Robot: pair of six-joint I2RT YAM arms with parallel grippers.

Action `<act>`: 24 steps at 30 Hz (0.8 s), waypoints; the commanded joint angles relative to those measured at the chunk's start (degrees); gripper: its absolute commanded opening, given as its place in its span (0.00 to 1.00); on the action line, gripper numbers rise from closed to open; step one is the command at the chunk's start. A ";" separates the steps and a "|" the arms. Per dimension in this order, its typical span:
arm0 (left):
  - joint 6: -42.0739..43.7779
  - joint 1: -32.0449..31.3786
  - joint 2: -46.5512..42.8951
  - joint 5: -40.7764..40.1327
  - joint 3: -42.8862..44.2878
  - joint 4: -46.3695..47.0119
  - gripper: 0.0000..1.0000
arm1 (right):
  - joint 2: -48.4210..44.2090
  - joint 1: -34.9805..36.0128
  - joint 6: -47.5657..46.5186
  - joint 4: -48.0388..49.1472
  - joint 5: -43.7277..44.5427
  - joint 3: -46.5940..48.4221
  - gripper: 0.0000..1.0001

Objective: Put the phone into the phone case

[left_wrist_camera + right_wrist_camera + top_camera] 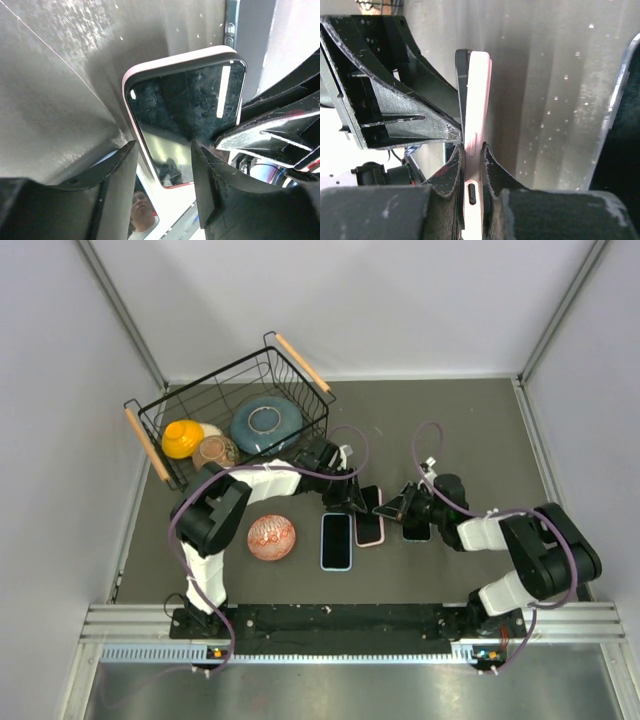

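Note:
A black-screened phone (pixel 185 105) sits in a pale pink case (pixel 165 62), held tilted up off the dark table (pixel 470 430) near its centre (pixel 368 515). My right gripper (pixel 473 150) is shut on the case's side edge (pixel 479 90), next to a side button; it comes in from the right in the top view (pixel 392 508). My left gripper (pixel 162 145) is open, its fingers apart over the phone's screen side (pixel 350 490). Its finger (pixel 395 110) lies against the phone's face in the right wrist view.
A phone in a light blue case (pixel 336 540) lies flat just left of the held one. A dark phone (pixel 416 530) lies to its right. A red patterned bowl (pixel 271 537) sits near the left arm. A wire basket (pixel 160 440) with dishes stands at the back left.

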 commanded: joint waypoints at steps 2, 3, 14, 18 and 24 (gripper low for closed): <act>1.87 1.04 -9.33 1.59 2.00 -2.96 0.57 | -10.99 -1.09 -7.80 -2.64 -5.53 3.04 0.00; 1.87 1.91 -10.66 2.12 1.82 -3.05 0.59 | -12.85 -1.35 -8.94 -3.52 -7.63 2.95 0.00; -1.72 4.47 -24.55 13.98 -3.19 5.02 0.70 | -29.04 -2.15 -4.84 2.67 -19.24 1.28 0.00; -3.49 4.47 -27.37 18.38 -5.74 11.62 0.70 | -30.27 -2.15 2.10 11.39 -22.23 -0.65 0.00; -3.05 4.65 -33.26 19.26 -9.43 17.06 0.68 | -32.29 -2.15 3.96 13.96 -23.20 -1.27 0.00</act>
